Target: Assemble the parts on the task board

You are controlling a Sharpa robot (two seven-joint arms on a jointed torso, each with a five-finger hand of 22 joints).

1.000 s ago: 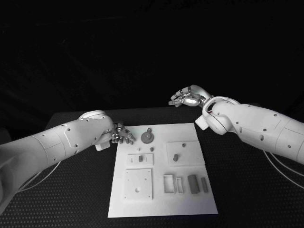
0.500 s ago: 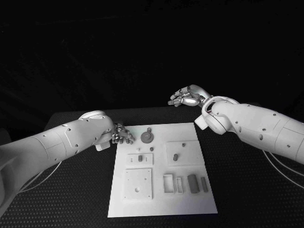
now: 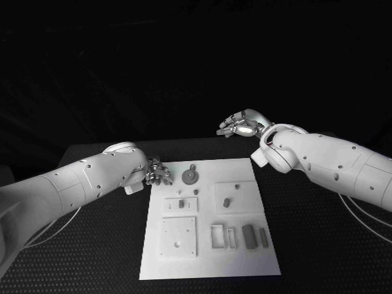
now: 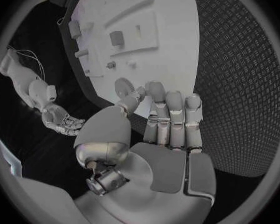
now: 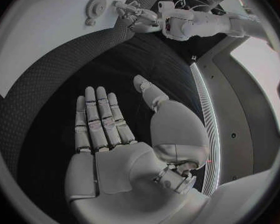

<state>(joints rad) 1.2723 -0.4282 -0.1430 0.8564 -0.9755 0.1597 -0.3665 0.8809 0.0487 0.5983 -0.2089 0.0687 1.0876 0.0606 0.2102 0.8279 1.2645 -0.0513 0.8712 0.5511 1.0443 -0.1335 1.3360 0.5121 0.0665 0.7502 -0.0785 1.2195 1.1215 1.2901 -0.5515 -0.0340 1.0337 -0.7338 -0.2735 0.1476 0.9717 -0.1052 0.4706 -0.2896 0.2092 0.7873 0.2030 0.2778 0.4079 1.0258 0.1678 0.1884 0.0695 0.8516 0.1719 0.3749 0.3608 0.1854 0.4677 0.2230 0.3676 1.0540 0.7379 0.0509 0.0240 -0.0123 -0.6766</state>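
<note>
I've got the gear (image 3: 190, 177) in my sights, the round toothed part lying flat near the far edge of the task board (image 3: 209, 263), with a small peg (image 3: 192, 166) just beyond it toward that edge. Being round, it has no long axis to line up with, so I judge the approach angle is free. What matters is which side of it my fingers are on: my left hand (image 3: 155, 174) sits at the board's left border, just beside the gear and low over the worktop (image 3: 90, 257), and the gear lies just beyond the thumb tip in the left wrist view. Left fingers are bent and side by side, thumb tip close to the index fingertip, holding nothing. My right hand (image 3: 241, 125) is raised out past the board's far edge, well apart from the gear, palm flat, fingers (image 5: 97, 117) extended, nothing in it. So the left is plainly the nearer; a short reach across the board's border looks like the next call. Rectangular parts (image 3: 248, 234) nearer me stand lengthwise along the board
</note>
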